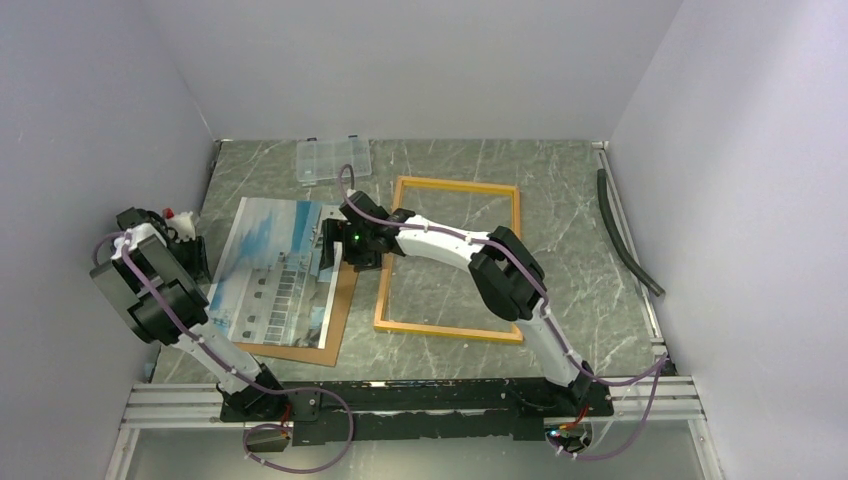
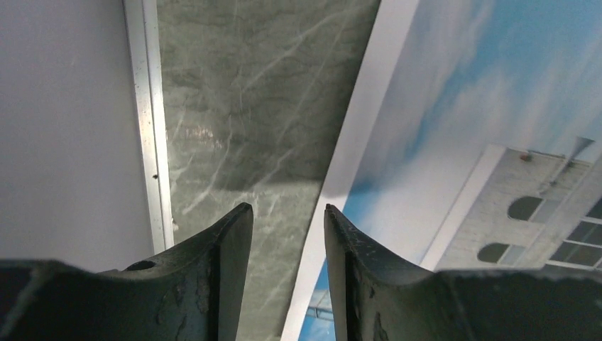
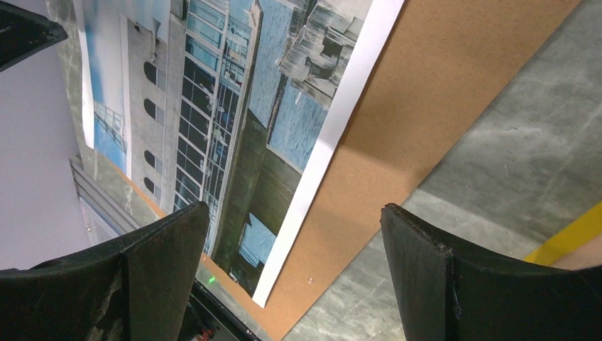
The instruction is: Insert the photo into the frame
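The photo (image 1: 270,275), a print of a pale building under blue sky, lies at the left on a brown board. The frame (image 1: 447,331), a thin yellow-orange rectangle, lies flat to its right with bare table inside it. My left gripper (image 1: 200,258) is at the photo's left edge. In the left wrist view its jaws (image 2: 284,209) stand partly apart, with the photo's (image 2: 483,85) white border running between them close to the right finger (image 2: 348,249). My right gripper (image 1: 328,245) hangs wide open (image 3: 294,213) over the photo's (image 3: 234,92) right edge. Part of the frame's left side shows there.
The brown backing board (image 1: 335,325) sticks out under the photo on its right and near sides (image 3: 440,85). A clear plastic compartment box (image 1: 333,160) sits at the back. A black hose (image 1: 625,235) lies along the right wall. A metal rail (image 2: 152,128) borders the table's left edge.
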